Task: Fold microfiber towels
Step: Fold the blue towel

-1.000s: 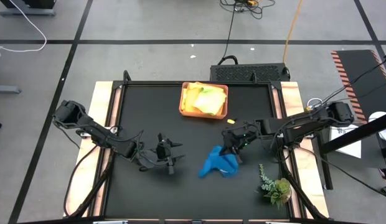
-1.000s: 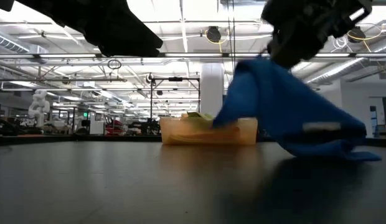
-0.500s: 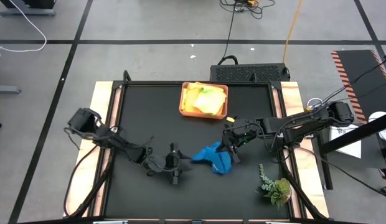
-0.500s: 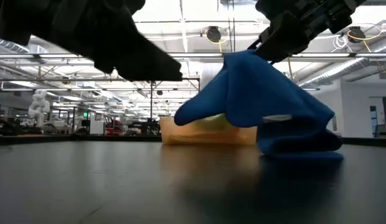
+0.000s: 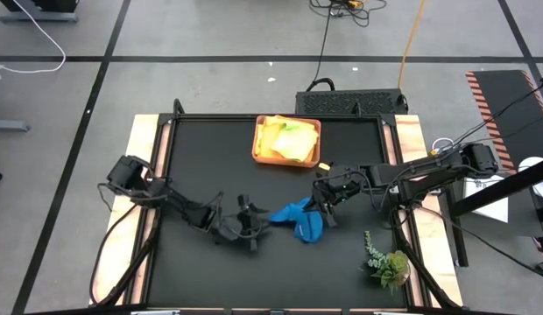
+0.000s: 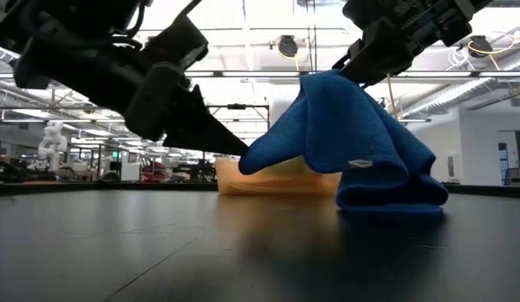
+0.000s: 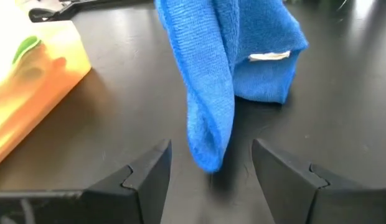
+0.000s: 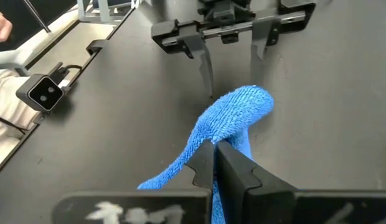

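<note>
A blue microfiber towel (image 5: 299,220) stands in a bunched peak near the table's middle right. Its lower folds (image 6: 392,197) rest on the black table top. My right gripper (image 5: 324,210) is shut on its raised top. One loose corner (image 7: 207,152) hangs out toward my left gripper (image 7: 210,177). That gripper is open and low over the table, one finger on each side of the corner, touching nothing. More towels, yellow and lime green (image 5: 287,138), lie in the tan tray (image 5: 257,150). My right gripper pinches a bunched fold at the towel's top (image 8: 208,140) between its two shut fingers (image 8: 233,168). It comes slanting down from the table's right side. The towel hangs below the fingers in slack folds, with its lower part on the table.
The tan tray stands at the table's far middle. A small green plant sprig (image 5: 387,262) lies near the front right corner. Wooden rails (image 5: 140,175) run along the table's left and right edges. Bare black table top lies to the left and front.
My left gripper has come down and toward the table's right, up to the blue towel, staying open. The towel's spread lower part has drawn in under my right gripper into a tighter heap, and one corner now sticks out toward the left gripper.
</note>
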Robot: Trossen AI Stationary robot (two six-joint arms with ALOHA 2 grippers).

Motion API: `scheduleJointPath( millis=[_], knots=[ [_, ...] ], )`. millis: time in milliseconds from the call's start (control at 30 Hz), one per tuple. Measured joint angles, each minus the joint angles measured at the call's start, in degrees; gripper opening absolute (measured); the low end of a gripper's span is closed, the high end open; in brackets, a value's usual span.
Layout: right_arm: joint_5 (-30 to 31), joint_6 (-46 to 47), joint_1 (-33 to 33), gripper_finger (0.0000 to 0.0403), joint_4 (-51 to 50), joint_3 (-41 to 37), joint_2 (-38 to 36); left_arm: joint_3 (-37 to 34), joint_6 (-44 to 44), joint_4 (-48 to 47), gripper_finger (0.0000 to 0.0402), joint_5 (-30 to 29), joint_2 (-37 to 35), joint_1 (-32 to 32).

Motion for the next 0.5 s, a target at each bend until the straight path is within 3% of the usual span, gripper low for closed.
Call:
scheduleJointPath(
  millis=[167,500],
  knots=[
    [0.0,0.0,0.0,0.0000,0.0,0.0,0.0,0.0,0.0,0.2,0.0225,3.4,0.0,1.4],
    [0.0,-0.3,0.0,0.0000,0.0,0.0,0.0,0.0,2.0,-0.8,0.0225,4.0,0.0,2.1]
  ],
)
